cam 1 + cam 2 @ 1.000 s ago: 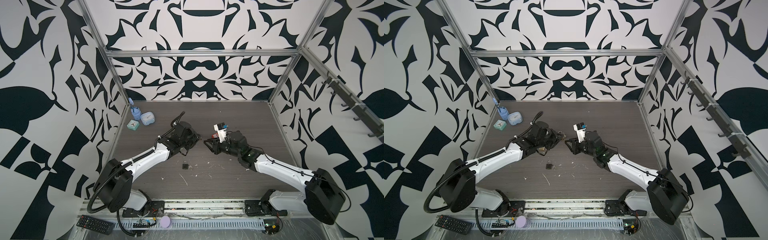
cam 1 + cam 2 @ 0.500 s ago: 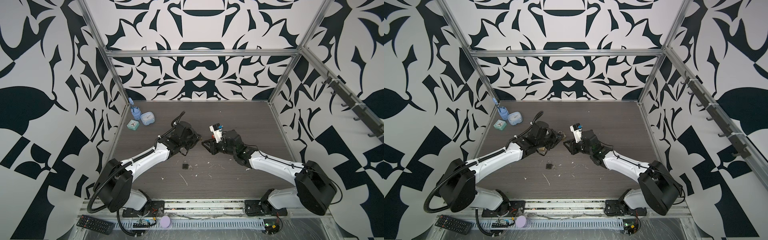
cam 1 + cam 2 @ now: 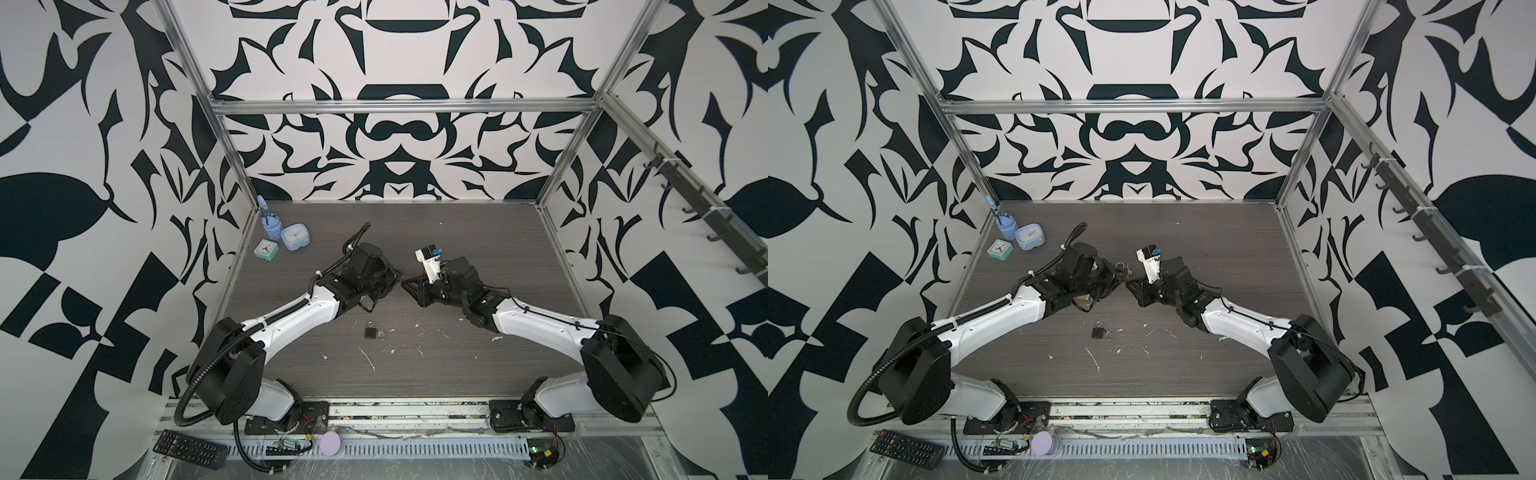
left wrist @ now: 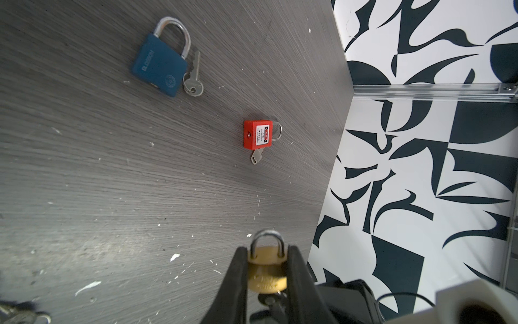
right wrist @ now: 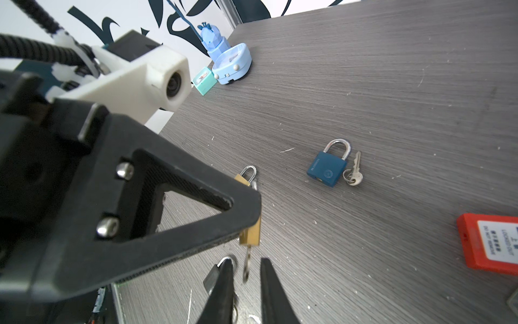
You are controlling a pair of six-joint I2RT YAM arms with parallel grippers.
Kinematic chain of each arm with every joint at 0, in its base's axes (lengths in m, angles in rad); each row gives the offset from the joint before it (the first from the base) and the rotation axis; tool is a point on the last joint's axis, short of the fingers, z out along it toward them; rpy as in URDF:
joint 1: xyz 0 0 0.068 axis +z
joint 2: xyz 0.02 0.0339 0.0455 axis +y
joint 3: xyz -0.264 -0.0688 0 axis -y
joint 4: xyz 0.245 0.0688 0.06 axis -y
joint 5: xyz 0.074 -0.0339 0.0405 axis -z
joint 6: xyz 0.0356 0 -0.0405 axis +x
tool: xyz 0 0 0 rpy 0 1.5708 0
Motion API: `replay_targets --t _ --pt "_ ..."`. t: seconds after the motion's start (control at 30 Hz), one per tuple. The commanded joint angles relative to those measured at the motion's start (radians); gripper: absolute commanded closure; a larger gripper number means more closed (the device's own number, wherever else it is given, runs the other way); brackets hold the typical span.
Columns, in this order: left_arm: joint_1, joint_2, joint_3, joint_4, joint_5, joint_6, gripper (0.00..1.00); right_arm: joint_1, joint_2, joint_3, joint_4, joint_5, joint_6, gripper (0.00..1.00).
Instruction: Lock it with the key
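Observation:
My left gripper (image 4: pixel 267 249) is shut on a small brass padlock (image 4: pixel 267 272), held above the table with both legs of its shackle in the body. A silver key (image 5: pixel 246 265) sticks out of the padlock's (image 5: pixel 251 232) underside. My right gripper (image 5: pixel 246 261) is narrowly open. Its fingers (image 5: pixel 224 280) stand on either side of the key, with a thin gap showing on each side. In both top views the left gripper (image 3: pixel 395 279) and the right gripper (image 3: pixel 406 285) meet tip to tip at mid-table.
On the table lie a blue padlock (image 5: pixel 326 169) with its key, a red padlock (image 4: pixel 258 137) with a key, another small brass padlock (image 5: pixel 246 175) and a dark padlock (image 3: pixel 371 331). Two small clocks (image 3: pixel 295 237) and a blue figure stand at the back left.
My right gripper has moved left up to the left gripper and narrowed its jaws around the key. The left gripper has held still with the padlock.

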Motion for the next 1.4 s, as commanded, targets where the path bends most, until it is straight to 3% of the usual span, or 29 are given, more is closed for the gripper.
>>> replay_targets --t 0.0,0.37,0.7,1.03,1.37 --pt "0.005 0.004 0.031 -0.013 0.008 0.005 1.00 -0.003 -0.003 0.044 0.034 -0.008 -0.007 0.86" --pt "0.006 0.002 0.031 -0.015 0.004 0.007 1.00 -0.003 0.003 0.047 0.033 -0.016 -0.003 1.00" --pt "0.050 0.000 0.035 -0.002 -0.010 0.022 1.00 -0.003 -0.024 0.009 0.037 -0.026 0.009 1.00" --pt "0.155 -0.005 0.060 0.024 -0.021 0.040 1.00 -0.003 -0.093 -0.113 0.049 -0.027 0.029 1.00" --pt "0.144 -0.029 0.147 -0.189 -0.035 0.246 1.00 -0.034 -0.265 -0.163 -0.066 0.046 0.036 1.00"
